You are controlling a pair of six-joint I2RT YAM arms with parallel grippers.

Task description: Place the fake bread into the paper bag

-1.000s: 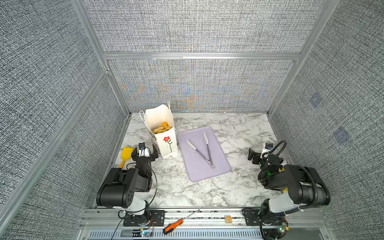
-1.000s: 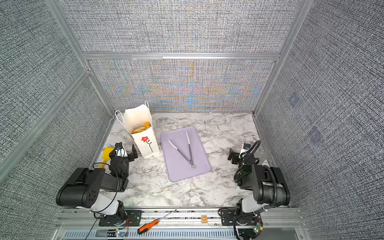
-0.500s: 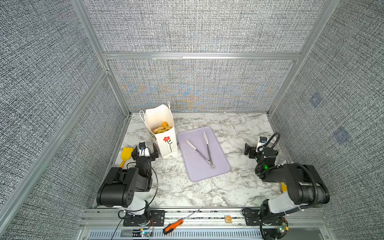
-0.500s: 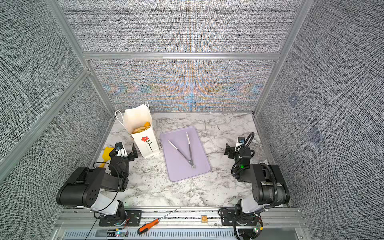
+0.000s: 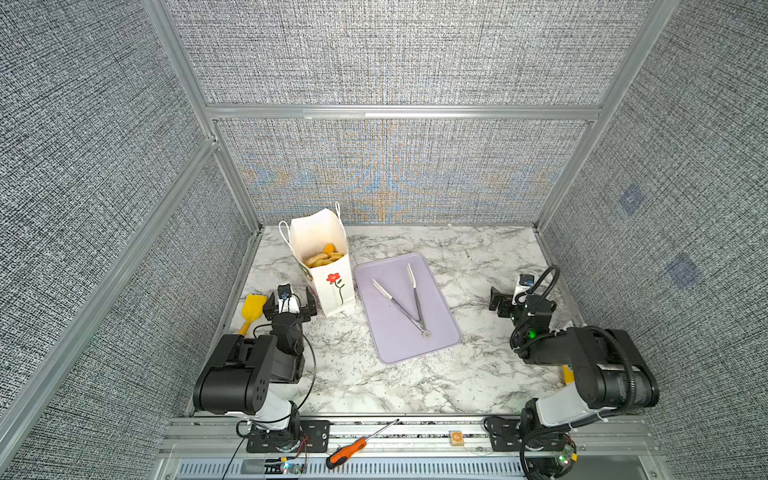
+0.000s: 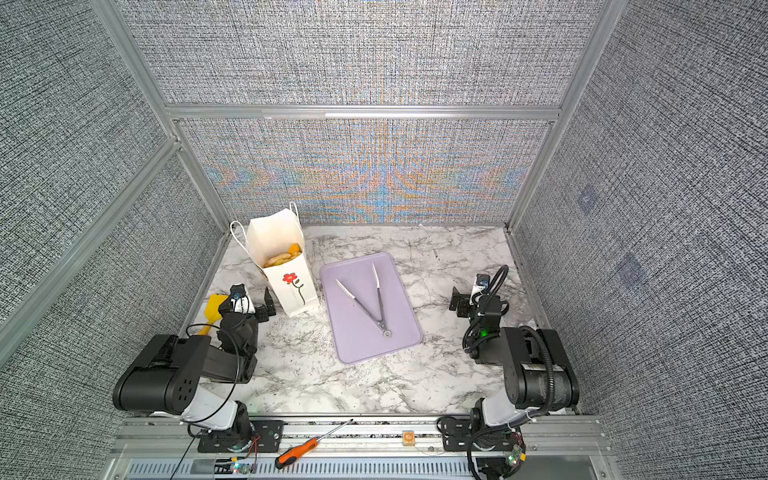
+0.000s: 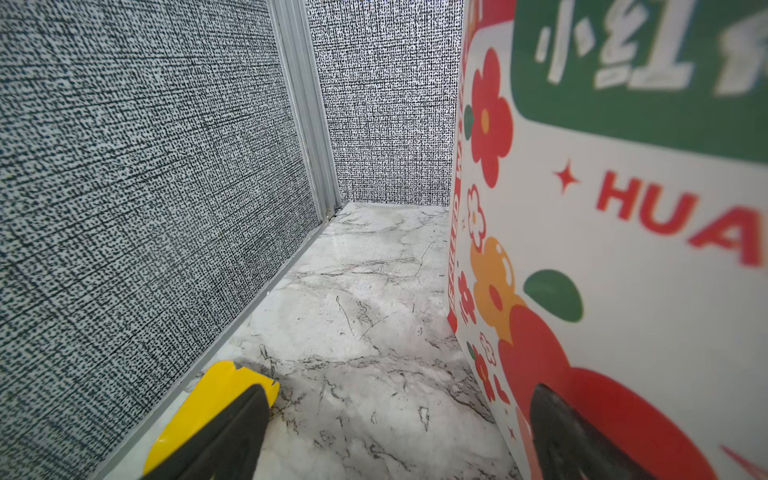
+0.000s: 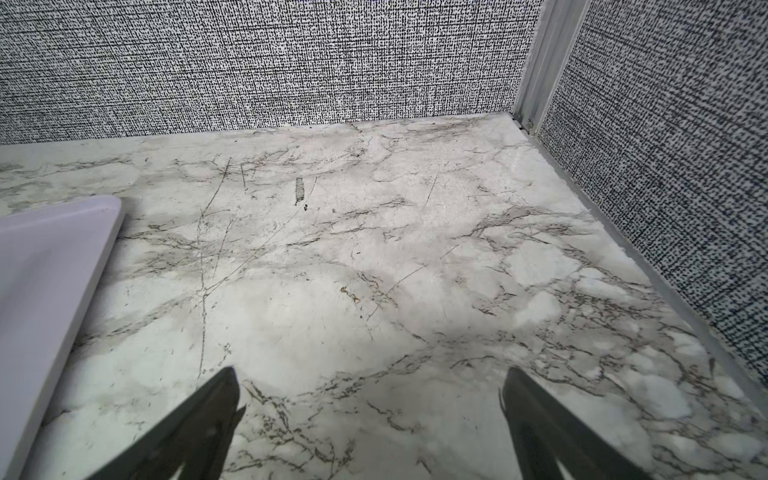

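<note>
The white paper bag stands upright at the back left, its flower print facing front. Several golden pieces of fake bread lie inside it, below the rim. My left gripper is raised above the table just left of the bag, open and empty. In the left wrist view the gripper has one finger in front of the bag's printed side; I cannot tell whether they touch. My right gripper stands open over bare marble at the right.
A lilac tray in the middle holds metal tongs. A yellow spatula lies by the left wall, under a left finger. An orange screwdriver rests on the front rail.
The right gripper has moved a little toward the back wall, most of it in the first half second. The left arm, bag and tray have not moved.
</note>
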